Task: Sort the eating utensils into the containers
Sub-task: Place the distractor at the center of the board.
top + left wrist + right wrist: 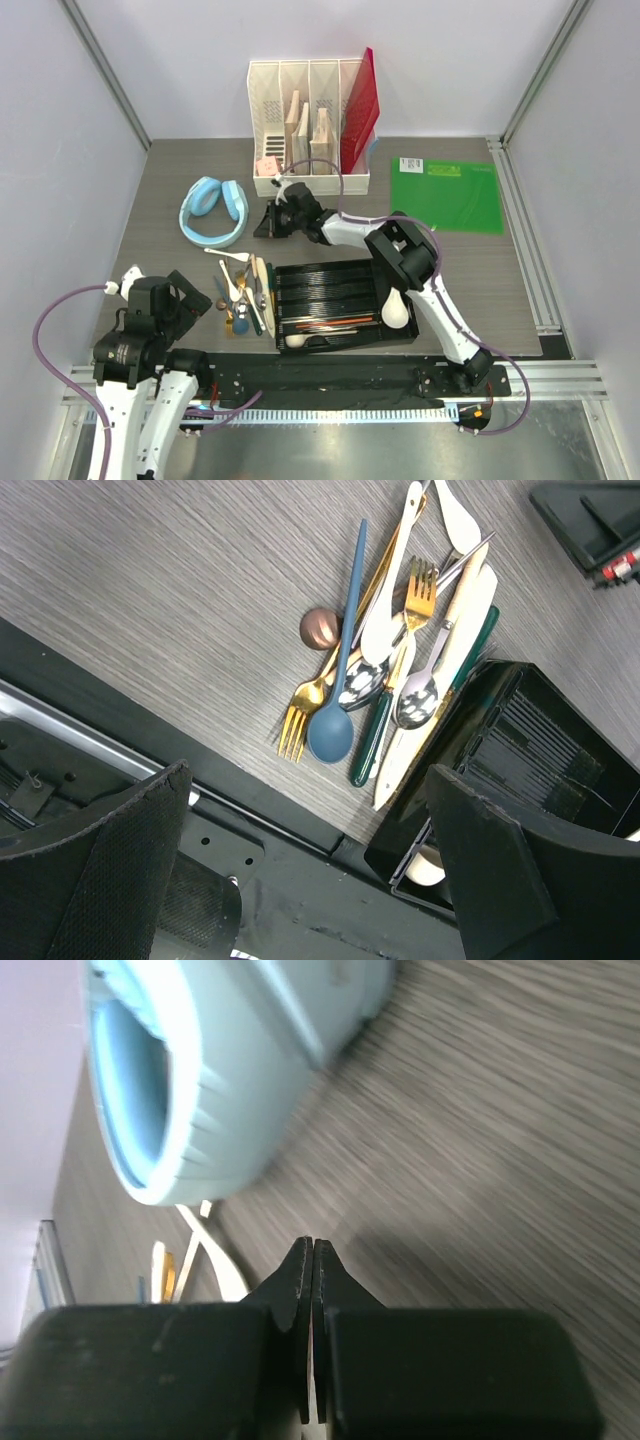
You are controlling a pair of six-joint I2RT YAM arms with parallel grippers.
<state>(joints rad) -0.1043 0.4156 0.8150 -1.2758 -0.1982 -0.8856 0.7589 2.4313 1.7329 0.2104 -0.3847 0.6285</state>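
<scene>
Pile of gold, silver, wooden & blue cutlery [390,680] lay on the grey desk [480,270], just left of the black divided plastic tray [330,275]. Left fingers [100,870] hung spread above it, prob. for a pick. Right fingers [300,1290] were pressed together, empty, by light-blue headphones [200,1060].

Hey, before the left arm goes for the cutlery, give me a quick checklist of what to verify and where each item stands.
1. Left hand open: ok, jaws stand wide.
2. Left hand aimed at the utensil pile: ok, the pile shows ahead between its fingers.
3. One piece lying free to grab: not ok, the pieces overlap.
4. Right hand empty: ok, shut on nothing beside the blue headphones.
5. Black tray open for a drop: ok, the right arm crosses only its right end.
</scene>
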